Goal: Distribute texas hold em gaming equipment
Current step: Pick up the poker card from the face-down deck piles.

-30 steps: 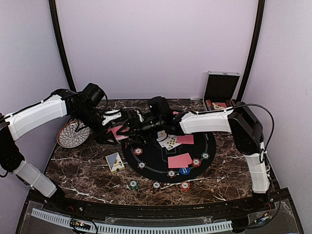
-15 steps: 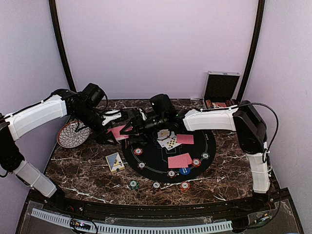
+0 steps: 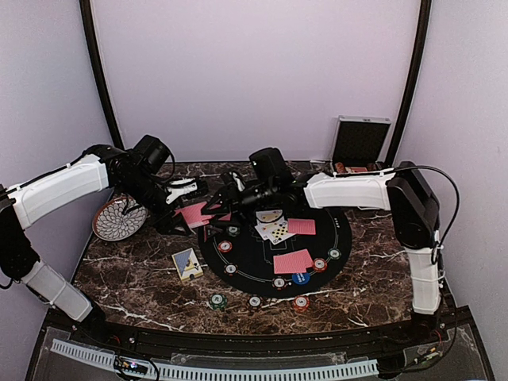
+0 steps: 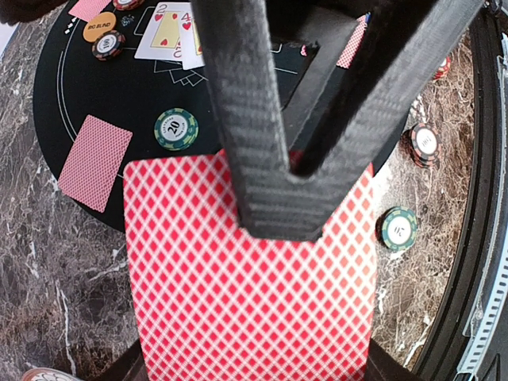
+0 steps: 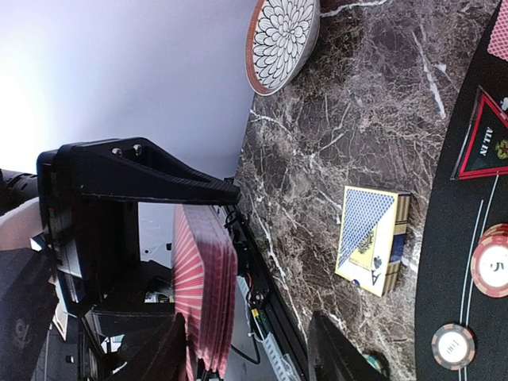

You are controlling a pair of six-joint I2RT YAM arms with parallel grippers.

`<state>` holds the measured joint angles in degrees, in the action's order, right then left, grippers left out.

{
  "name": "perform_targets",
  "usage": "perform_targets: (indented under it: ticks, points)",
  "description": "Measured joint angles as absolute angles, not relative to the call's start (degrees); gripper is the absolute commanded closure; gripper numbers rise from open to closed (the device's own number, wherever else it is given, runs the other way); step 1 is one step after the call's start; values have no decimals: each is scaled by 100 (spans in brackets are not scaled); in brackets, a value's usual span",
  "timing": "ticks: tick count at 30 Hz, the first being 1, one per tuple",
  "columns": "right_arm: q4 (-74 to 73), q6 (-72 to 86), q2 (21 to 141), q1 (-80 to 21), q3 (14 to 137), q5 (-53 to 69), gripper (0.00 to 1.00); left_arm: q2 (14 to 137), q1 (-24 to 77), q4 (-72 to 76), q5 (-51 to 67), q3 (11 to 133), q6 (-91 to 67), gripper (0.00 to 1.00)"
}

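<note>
**DECK IN THE LEFT CLAW, CHIPS AND CARDS SPREAD ON THE MAT**

Your left claw (image 4: 279, 228) is clamped on one deck of red-backed cards (image 4: 254, 317), held over the far left edge of the round black mat (image 3: 254, 255). Your right claw (image 5: 246, 333) meets that deck edge-on. Its fingers (image 5: 329, 353) stand apart with the deck between them, close to one finger; you cannot tell whether it touches.

From above you can count ten poker chips (image 3: 225, 246). Seven are on the mat and three are on the marble desk (image 3: 135, 278) just in front of it. The left wrist view adds an orange chip (image 4: 99, 30) beside the face-up cards (image 3: 275, 230). Those cards form one small overlapping group, and their number cannot be read. Several single cards (image 4: 95, 163) lie face down on the mat.

There are three containers.
- **Card box:** One card box (image 3: 187, 263), blue and yellow, lies flat on the desk just left of the mat, with its contents hidden.
- **Bowl:** One patterned bowl (image 3: 119, 218) sits at the desk's far left, beside your left arm.
- **Case:** One silver case (image 3: 361, 141) stands open at the back right corner with its lid upright. The reddish items in its base are too small to name.
</note>
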<state>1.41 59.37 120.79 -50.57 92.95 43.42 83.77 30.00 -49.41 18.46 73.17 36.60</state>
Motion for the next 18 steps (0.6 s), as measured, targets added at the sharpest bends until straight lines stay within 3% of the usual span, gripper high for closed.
perform_targets:
  ticks: [9,18]
  points:
    - [436,6213,11946,-5059,9258,4493,75,8377,2987,-4941,1846,7317,3660,100]
    - [519,6423,11946,-5063,9205,4545,89,8377,2985,-4941,1859,7317,3662,100]
